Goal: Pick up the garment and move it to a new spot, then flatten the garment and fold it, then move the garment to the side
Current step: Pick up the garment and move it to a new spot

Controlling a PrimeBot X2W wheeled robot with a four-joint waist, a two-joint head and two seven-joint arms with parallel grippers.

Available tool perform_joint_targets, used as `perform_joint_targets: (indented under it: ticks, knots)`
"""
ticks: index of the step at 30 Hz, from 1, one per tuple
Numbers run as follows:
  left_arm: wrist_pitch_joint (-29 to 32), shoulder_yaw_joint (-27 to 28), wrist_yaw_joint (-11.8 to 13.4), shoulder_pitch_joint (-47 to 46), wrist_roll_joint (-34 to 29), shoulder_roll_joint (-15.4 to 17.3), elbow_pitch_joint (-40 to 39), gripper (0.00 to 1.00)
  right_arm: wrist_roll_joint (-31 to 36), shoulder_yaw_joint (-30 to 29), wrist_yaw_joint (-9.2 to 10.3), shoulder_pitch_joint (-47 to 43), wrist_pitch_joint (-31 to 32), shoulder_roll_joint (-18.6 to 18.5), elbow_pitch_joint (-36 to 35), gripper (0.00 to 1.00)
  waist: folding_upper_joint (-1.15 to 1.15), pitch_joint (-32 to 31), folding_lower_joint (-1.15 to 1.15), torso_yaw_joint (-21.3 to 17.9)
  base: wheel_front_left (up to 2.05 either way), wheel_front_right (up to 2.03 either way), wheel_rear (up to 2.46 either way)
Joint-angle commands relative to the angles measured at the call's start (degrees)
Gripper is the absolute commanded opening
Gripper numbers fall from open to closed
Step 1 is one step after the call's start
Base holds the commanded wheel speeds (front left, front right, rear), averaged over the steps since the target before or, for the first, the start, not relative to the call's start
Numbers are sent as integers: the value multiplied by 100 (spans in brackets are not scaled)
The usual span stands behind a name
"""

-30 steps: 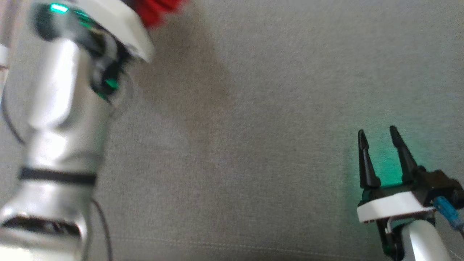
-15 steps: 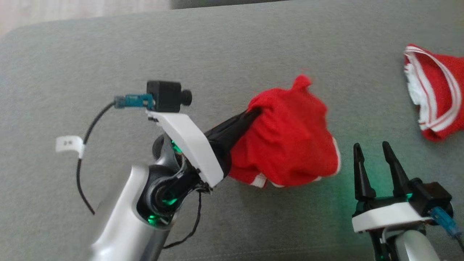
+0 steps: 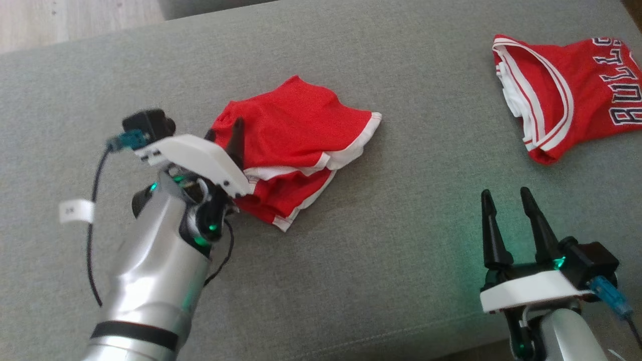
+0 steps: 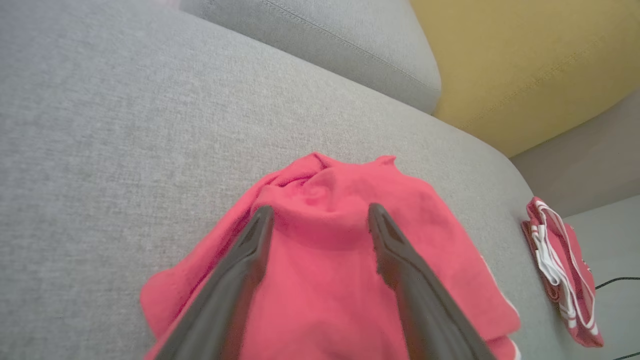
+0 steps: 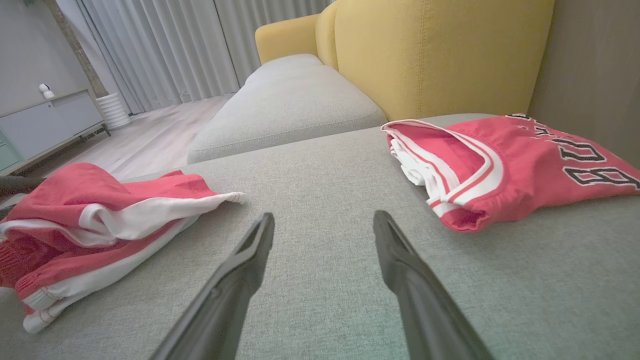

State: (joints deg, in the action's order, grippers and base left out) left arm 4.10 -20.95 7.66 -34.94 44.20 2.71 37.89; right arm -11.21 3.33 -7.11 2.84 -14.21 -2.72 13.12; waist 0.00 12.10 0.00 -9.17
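Silver left forearm (image 3: 150, 271) on my screen, black band (image 3: 133, 335) round it, green lights (image 3: 208, 228) glowing at the wrist. There's a white left plate (image 3: 200, 160) on top, then a black left camera (image 3: 148, 123), a teal plug (image 3: 123, 141), and a black cable (image 3: 90, 250) with a white tag (image 3: 76, 211). The left jaws are two dark fingers (image 4: 235, 280), tapering to points. Right side is the same build, with a white right plate (image 3: 526, 292), black right camera (image 3: 594, 258), blue plug (image 3: 608, 297) and green lamp (image 3: 557, 262). The right jaws have long dark right fingers (image 3: 491, 235).
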Motion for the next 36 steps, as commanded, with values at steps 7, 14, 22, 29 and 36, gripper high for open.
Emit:
perform_joint_targets:
  ticks: [7,14,22,29,36]
  knots:
    - [-1216,-171,-180,-2,-412,46,-328,100,110,-78,-37,-123,-78,-16,-219,100,0,-278,0,413,0,0,0]
    - [-1811,-415,278,1329,-951,170,-1689,100,361,-293,-37,-375,-78,-16,-399,100,0,-625,0,905,0,0,0]
    - [-1906,-384,843,3125,-1785,535,-3042,100,580,-599,-37,-754,-78,-16,-507,100,0,-954,0,1440,0,0,0]
    - [-1909,-96,746,3895,-2486,533,-3460,100,643,-691,-37,-972,-78,-16,-498,100,0,-1158,0,1679,0,0,0]
    - [-1909,370,404,4383,-3038,392,-3469,100,682,-720,-37,-1123,-79,-16,-354,100,0,-1324,0,1688,0,0,0]
